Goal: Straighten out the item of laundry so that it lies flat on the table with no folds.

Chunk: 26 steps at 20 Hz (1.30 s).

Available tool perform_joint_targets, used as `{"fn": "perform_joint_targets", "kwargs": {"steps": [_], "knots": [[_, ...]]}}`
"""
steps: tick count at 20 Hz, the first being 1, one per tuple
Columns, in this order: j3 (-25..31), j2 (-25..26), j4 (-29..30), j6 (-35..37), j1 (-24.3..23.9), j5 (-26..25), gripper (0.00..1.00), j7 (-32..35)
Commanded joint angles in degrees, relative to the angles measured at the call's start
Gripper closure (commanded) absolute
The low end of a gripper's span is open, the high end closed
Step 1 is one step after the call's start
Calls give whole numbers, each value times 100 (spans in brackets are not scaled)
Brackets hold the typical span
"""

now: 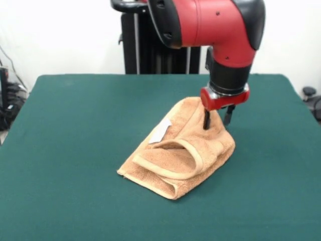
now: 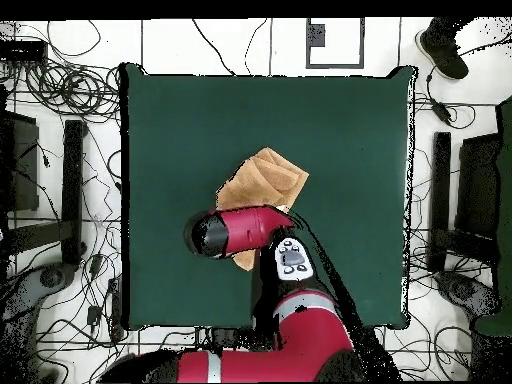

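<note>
- The table (image 1: 65, 150), covered in dark green cloth, lay bare on its left side in the front view.
- The towel (image 1: 175, 160), tan-orange, sat right of centre, bunched and folded over itself, with a rolled hem looping across the near part.
- A small white tag (image 1: 160, 131) showed on its upper left slope.
- The gripper (image 1: 217, 119) stood at the towel's raised far-right end, jaws parted, one finger touching the cloth and the other just off its edge, gripping nothing yet.
- Judgement: to do well, it should pinch only the top layer at that corner, then draw it away to the right, keeping low.
</note>
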Motion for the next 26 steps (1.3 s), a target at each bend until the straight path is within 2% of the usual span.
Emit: {"fn": "perform_joint_targets", "kwargs": {"steps": [1, 6, 11, 18, 21, 26], "knots": [[613, -35, 981, 441, -311, 413, 0, 687], [787, -464, 1384, 563, -309, 720, 0, 847], [741, -1246, 1785, 1180, -72, 1247, 0, 1184], [596, -1462, 1769, 1289, 159, 1503, 0, 1125], [217, -1314, 1462, 1175, 312, 1198, 0, 1055], [80, -921, 921, 153, 132, 552, 0, 530]]}}
